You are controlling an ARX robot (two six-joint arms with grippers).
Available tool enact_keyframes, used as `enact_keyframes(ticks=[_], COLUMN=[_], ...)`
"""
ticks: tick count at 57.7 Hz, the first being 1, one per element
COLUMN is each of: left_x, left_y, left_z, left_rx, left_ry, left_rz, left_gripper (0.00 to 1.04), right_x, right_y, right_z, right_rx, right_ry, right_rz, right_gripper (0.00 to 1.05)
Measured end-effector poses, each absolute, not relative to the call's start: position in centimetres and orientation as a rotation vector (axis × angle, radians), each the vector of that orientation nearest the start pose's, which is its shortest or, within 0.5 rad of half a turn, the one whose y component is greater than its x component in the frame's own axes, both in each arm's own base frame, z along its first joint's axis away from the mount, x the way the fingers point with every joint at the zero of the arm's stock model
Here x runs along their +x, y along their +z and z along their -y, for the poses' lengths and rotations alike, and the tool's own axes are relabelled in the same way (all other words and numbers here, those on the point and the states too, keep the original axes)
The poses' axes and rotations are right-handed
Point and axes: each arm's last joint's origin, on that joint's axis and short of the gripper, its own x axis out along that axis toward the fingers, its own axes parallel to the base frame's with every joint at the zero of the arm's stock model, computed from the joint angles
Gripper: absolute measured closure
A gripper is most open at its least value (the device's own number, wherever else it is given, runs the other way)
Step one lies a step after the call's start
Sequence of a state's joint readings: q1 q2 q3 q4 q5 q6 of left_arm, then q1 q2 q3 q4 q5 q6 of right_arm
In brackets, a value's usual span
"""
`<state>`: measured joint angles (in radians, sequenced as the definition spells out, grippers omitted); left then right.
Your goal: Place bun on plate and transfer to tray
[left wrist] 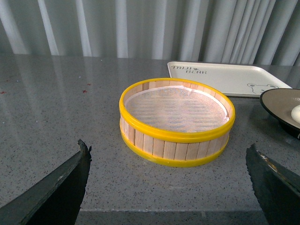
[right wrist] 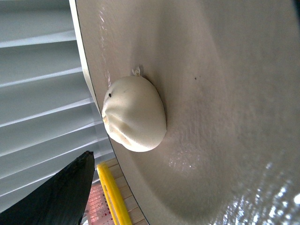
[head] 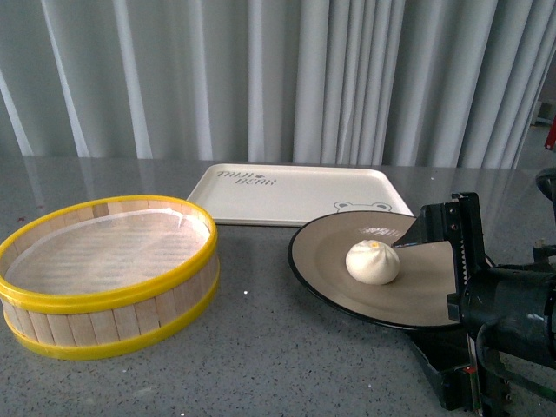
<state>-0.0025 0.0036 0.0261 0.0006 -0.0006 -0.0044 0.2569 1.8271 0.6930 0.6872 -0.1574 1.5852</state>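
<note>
Progress is sitting at about the halfway mark: the bun is resting near the middle of the plate, so the first part of the job is looking finished. The right gripper is reaching in at the plate's right-hand rim, one finger lying over the top face and the other going underneath. It is apparently pinching the rim, and the plate is looking slightly tilted, with its dark underside and a shadow showing, as if it is off the grey table on that side. In the right wrist view the plate's surface is filling the picture, with the bun sitting on it.

The tray is lying just behind the plate with nothing on it, so the transfer is what is left — likely a short carry toward the back and a level set-down. The left gripper is hanging with its fingers spread wide and holding nothing, facing the paper-lined steamer basket.
</note>
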Motion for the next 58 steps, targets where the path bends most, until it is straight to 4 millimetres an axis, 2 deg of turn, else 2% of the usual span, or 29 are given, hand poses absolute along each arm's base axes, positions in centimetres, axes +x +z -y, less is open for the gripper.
enact_keyframes(ticks=[3,12,16,24,28,43,58], left_x=[9.6,9.6,9.6,9.6,9.6,9.6,9.6], left_y=[17.2,17.2,17.2,17.2,17.2,17.2,17.2], left_z=[0.0,0.0,0.0,0.0,0.0,0.0,0.0], left_rx=[-0.004,-0.004,-0.004,-0.004,-0.004,-0.004,-0.004], left_ry=[-0.002,-0.002,-0.002,-0.002,-0.002,-0.002,-0.002], left_rz=[0.023,0.023,0.023,0.023,0.023,0.023,0.023], left_gripper=[0.07,0.07,0.07,0.07,0.07,0.07,0.07], right_x=[31.9,31.7,31.7,31.7,31.6,31.2,31.7], right_y=[12.0,11.7,11.6,11.5,11.6,12.1,14.6], right_z=[-9.0,-9.7,-9.8,-9.4,-9.0,-7.8,-6.1], right_rx=[1.507,1.500,1.499,1.514,1.518,1.514,1.531], right_ry=[-0.035,-0.026,-0.026,-0.037,-0.043,-0.010,0.121], right_rz=[-0.674,-0.701,-0.706,-0.698,-0.688,-0.658,-0.564], right_gripper=[0.17,0.49,0.59,0.91,1.01,1.02,1.02])
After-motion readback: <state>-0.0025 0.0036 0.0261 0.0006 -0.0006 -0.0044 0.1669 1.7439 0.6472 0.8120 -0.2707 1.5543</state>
